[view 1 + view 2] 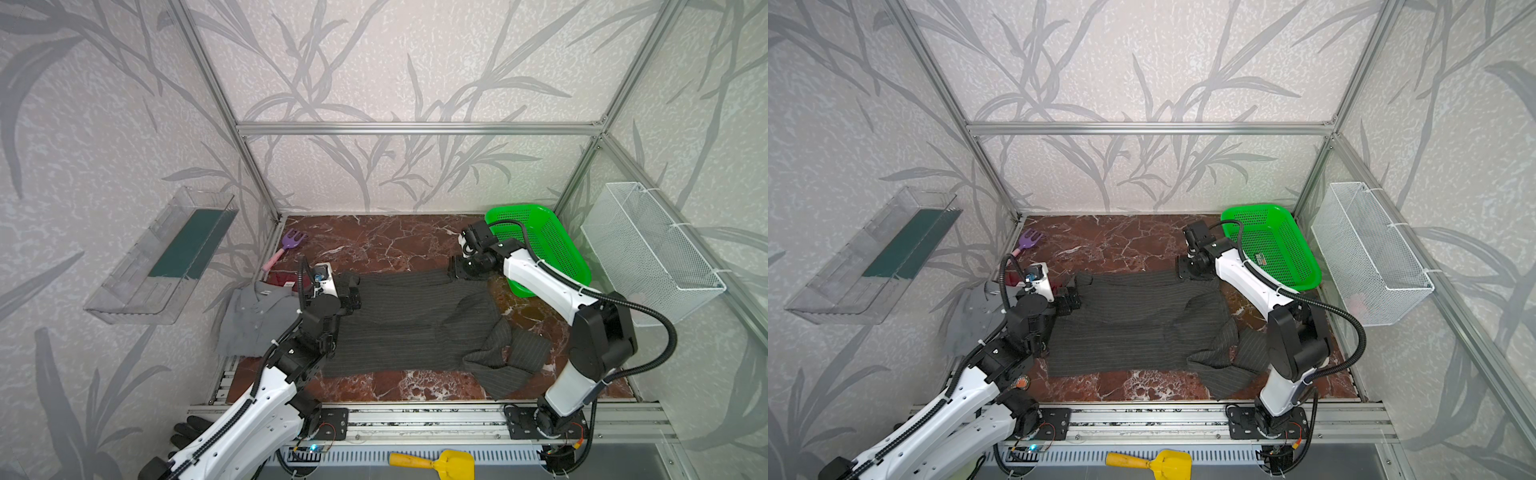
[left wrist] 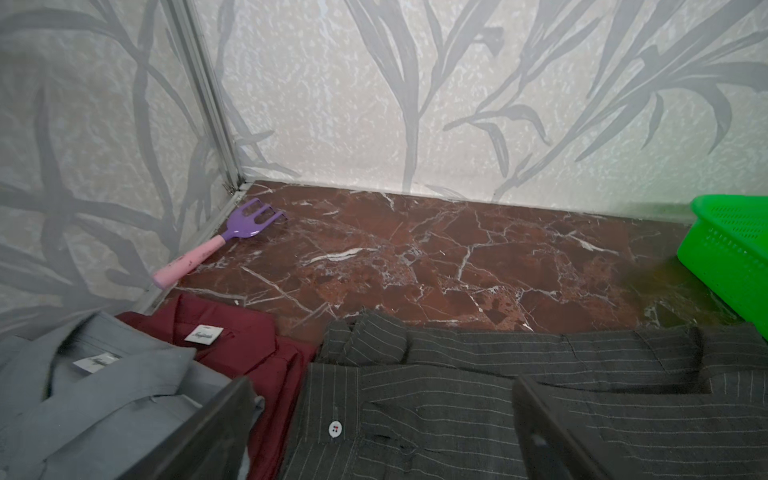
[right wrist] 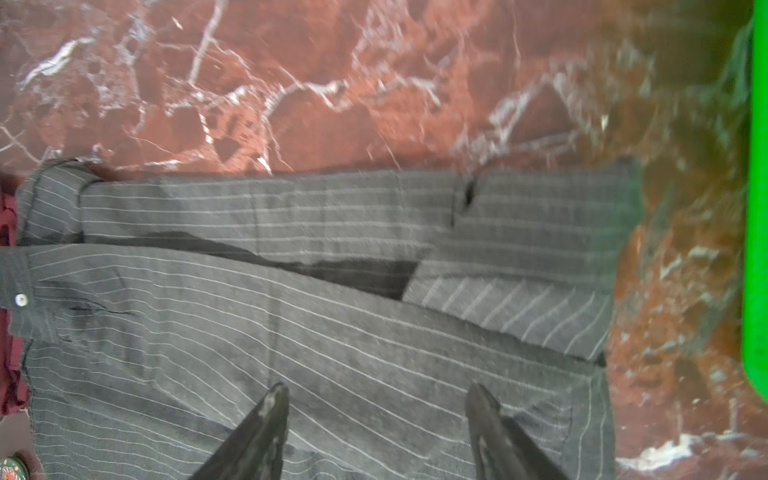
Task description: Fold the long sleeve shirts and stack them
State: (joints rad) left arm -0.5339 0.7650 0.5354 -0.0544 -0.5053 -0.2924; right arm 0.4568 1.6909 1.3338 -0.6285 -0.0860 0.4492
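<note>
Arms are both stretched forward from the front rail over the red marble tabletop (image 1: 374, 241). The left arm is bent at the elbow, and the left gripper (image 1: 352, 291) is poised low over the left edge of the charcoal pinstriped shirt (image 1: 407, 324). In the left wrist view its jaws are seen spread wide, with a white shirt button lying between them and no cloth pinched. The right arm is extended further back with its wrist turned downward, and the right gripper (image 1: 460, 269) is placed at the far right corner of the same shirt. In the right wrist view its dark fingers (image 3: 266, 428) are seen apart above flat cloth, with nothing gripped.

The pinstriped shirt is spread across the middle of the table. Its cloth is woven and matte with thin pale lines, and a sleeve is crumpled in folds at its near right side. A plain grey collared shirt (image 1: 253, 320) is laid at the left, its smooth cloth overlapping a dark red shirt (image 1: 276, 277) behind it. A white neck label is borne by each. A perforated green plastic basket (image 1: 548, 249) is set at the far right corner.
</note>
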